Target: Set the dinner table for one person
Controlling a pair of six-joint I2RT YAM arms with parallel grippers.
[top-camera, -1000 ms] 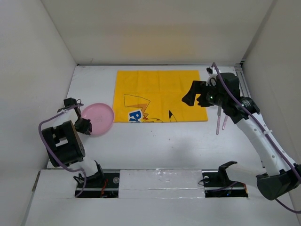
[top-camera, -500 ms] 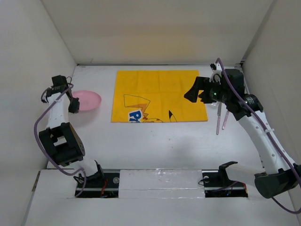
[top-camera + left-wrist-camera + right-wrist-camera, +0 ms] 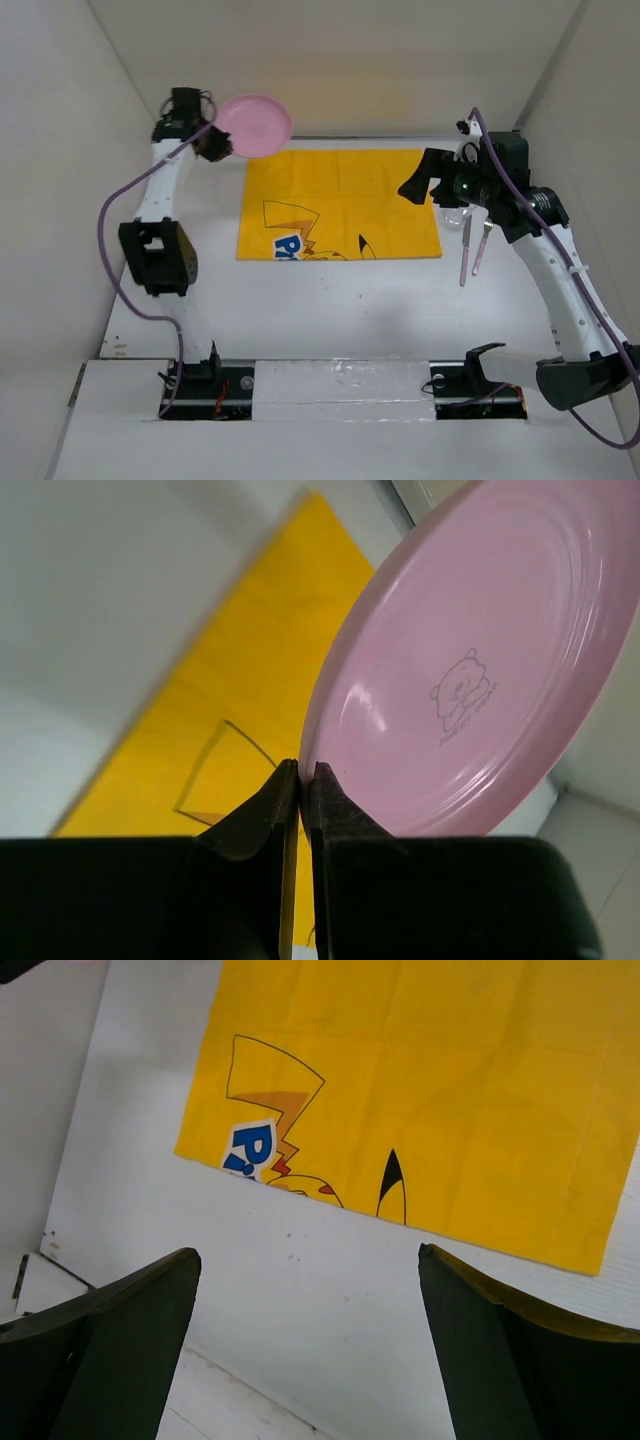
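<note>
Pinching pink plate, left pincer (aloft) above dinner table

Placemat: flat on the counter, toward its far side.
Plate: raised off the counter, tilted, rim pinched in the left hand, near the placemat's far-left corner.
Two utensils: on the counter, side by side, just right of the placemat.
Right hand: above the placemat's right edge.
</note>
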